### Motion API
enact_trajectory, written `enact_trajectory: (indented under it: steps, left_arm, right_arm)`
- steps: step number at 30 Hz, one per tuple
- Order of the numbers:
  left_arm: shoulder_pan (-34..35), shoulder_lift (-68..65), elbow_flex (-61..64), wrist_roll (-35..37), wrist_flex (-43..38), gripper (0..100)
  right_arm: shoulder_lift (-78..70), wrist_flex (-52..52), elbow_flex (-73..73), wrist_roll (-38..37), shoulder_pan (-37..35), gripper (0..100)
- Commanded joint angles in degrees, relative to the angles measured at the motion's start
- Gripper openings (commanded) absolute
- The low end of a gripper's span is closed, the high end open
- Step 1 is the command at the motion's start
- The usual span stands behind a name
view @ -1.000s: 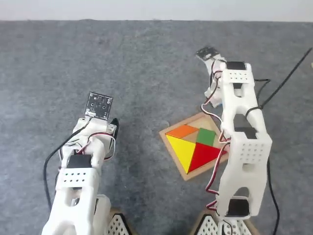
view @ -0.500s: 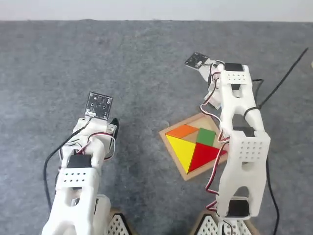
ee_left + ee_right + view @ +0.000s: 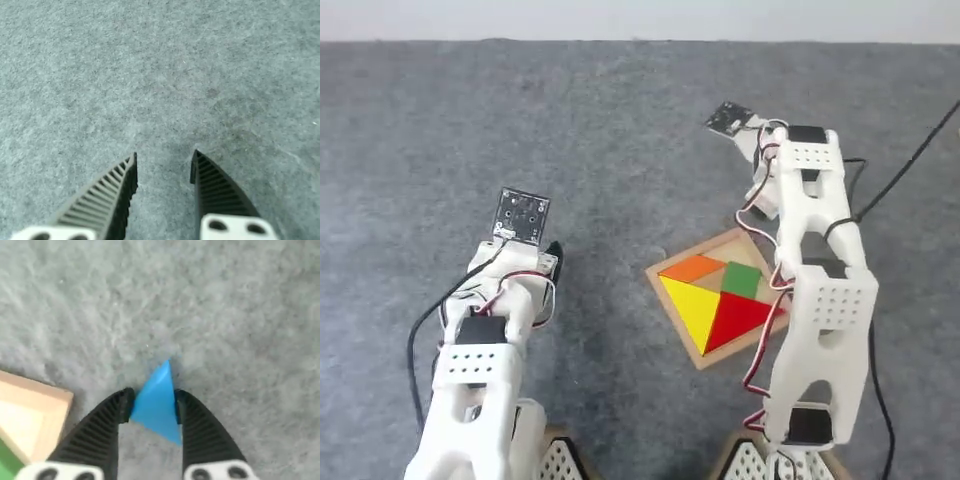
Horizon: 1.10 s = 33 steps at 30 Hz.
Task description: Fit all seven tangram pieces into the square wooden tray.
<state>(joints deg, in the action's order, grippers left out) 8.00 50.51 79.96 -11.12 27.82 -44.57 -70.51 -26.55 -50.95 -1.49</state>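
Two grippers: right gripper [image 3: 152, 397], fingers clamped on a blue triangle [image 3: 156, 405] above the grey tabletop [image 3: 520, 120], near a corner of the wooden tray [image 3: 35, 391]; left gripper [image 3: 164, 160], fingers apart over the tabletop. Wooden tray, lower right of centre in the high view, holds an orange piece [image 3: 695, 267], green piece [image 3: 741, 279], yellow piece [image 3: 692, 308] and red piece [image 3: 735, 318].

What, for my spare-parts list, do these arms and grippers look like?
The left arm and right arm are white plastic with perforated panels, black motors and red, black and white wires. The left gripper and right gripper have black, ribbed, pointed fingers on white bases.
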Motion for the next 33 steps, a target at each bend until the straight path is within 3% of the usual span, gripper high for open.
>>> enact_trajectory:
  steps: [1, 17, 23, 29, 33]
  left_arm:
    - [-0.26, 0.0, -0.48, -0.44, -1.23, 17]
    - [-0.09, 0.0, -0.48, -0.44, -1.23, 17]
    - [-0.18, 0.09, -0.57, -0.44, -1.23, 17]
    - [-0.18, 0.26, -0.57, -0.44, -1.14, 17]
    - [-0.18, 0.26, -0.57, -0.44, -1.14, 17]
  right_arm:
    - [8.04, -1.63, -1.14, 4.4, 2.68, 0.8]
    - [30.11, -24.04, -0.44, 2.29, 2.77, 0.8]
    - [41.45, -19.47, 17.49, 3.43, 2.68, 0.8]
    - [51.74, -8.66, 44.66, 26.73, 2.51, 0.8]
    - [52.18, 1.54, 56.26, 36.4, -1.71, 0.8]
